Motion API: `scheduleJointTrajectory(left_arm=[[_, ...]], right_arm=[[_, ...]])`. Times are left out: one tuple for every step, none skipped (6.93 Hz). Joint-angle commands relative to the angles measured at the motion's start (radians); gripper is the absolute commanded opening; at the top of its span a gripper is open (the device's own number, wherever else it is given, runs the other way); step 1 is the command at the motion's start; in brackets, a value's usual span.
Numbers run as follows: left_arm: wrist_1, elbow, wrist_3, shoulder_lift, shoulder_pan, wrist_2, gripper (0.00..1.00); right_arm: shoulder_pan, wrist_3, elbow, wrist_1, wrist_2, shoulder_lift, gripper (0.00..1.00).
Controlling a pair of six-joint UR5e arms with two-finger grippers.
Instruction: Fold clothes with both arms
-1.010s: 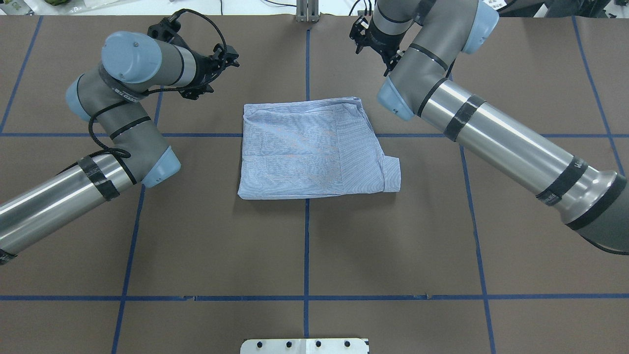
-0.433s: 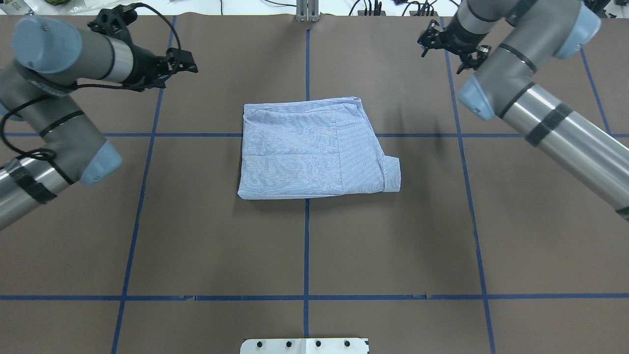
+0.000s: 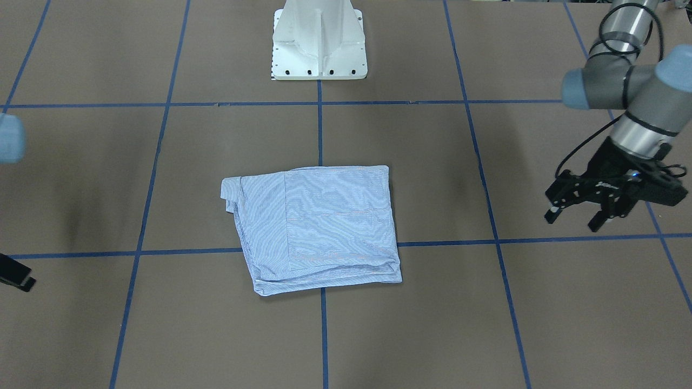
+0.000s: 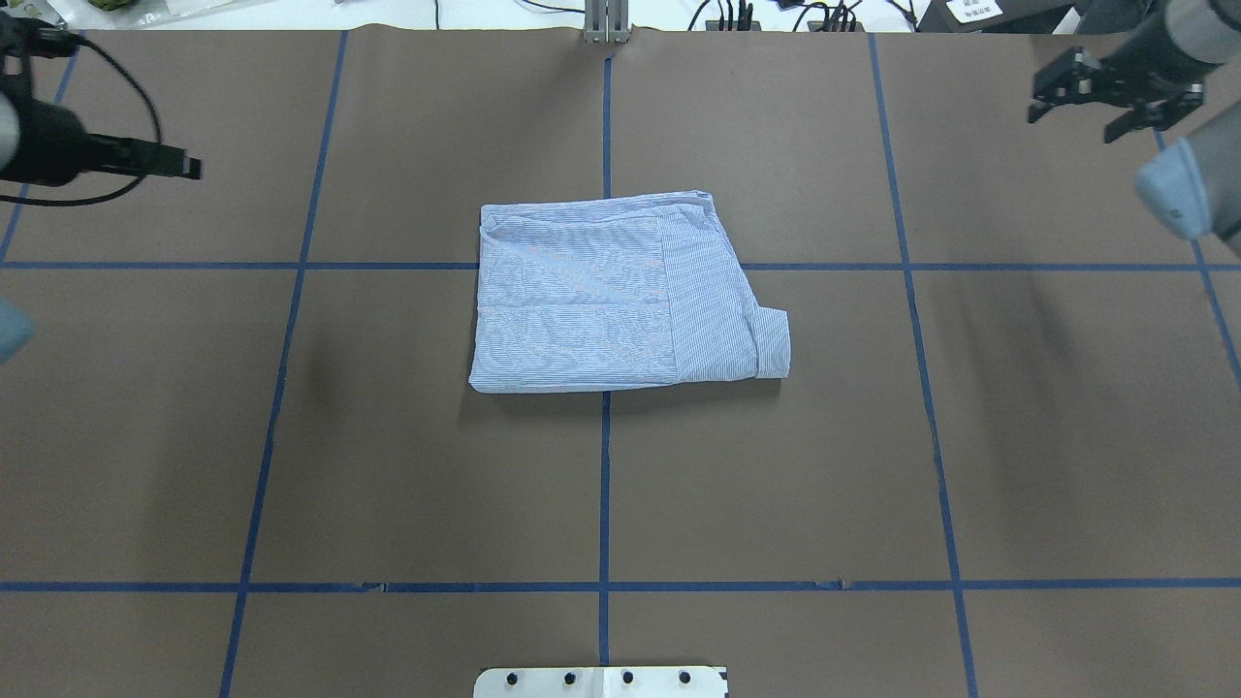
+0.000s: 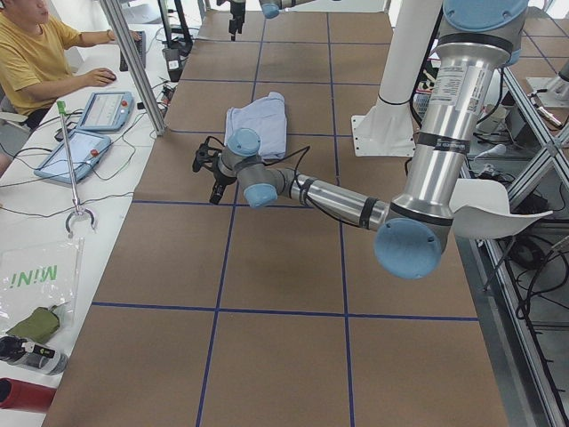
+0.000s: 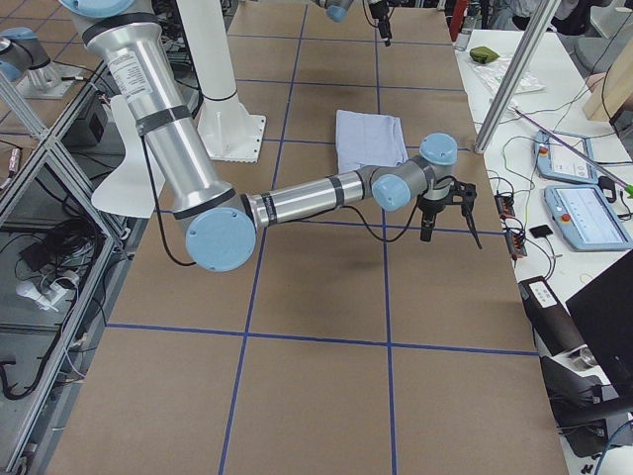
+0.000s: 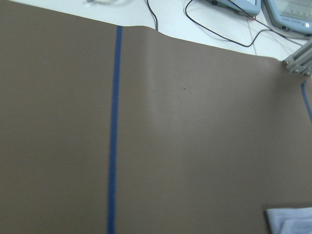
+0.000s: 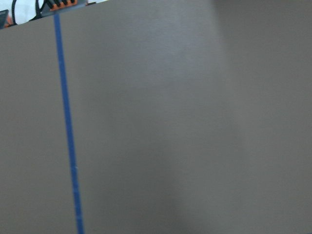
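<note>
Since a moment ago the left gripper (image 3: 574, 217) has pulled out toward the far left corner of the table (image 4: 388, 465), its fingers spread wide and holding nothing. The folded shirt (image 4: 601, 291) lies flat at the table's middle, well apart from both grippers. Near the far right corner, the right gripper (image 4: 1078, 114) has likewise swung outward, fingers parted and empty.

Brown table (image 4: 388, 465) w/ blue tape grid (image 4: 604, 485)

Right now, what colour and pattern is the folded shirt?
The shirt is light blue with fine white stripes, clearest in the overhead exterior view.
</note>
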Motion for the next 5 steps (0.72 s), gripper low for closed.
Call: scheduleJointTrajectory(left_arm=[[0.16,-0.053,0.404,0.118,-0.225,-0.167,1.0],[0.312,-0.067,0.594,0.129,-0.277,-0.164,1.0],[0.406,-0.073,0.681,0.131,-0.365,-0.164,1.0],[0.44,-0.066,0.763,0.163,-0.381,-0.163,1.0],[0.451,-0.059,0.764,0.17,-0.401,-0.161,1.0]], right_arm=[[0.157,-0.334,0.047,-0.013,0.073,-0.172,1.0],[0.218,-0.452,0.062,-0.081,0.075,-0.198,1.0],[0.255,-0.54,0.108,-0.196,0.078,-0.211,1.0],[0.286,-0.624,0.178,-0.332,0.071,-0.249,1.0],[0.295,-0.659,0.231,-0.405,0.052,-0.283,1.0]])
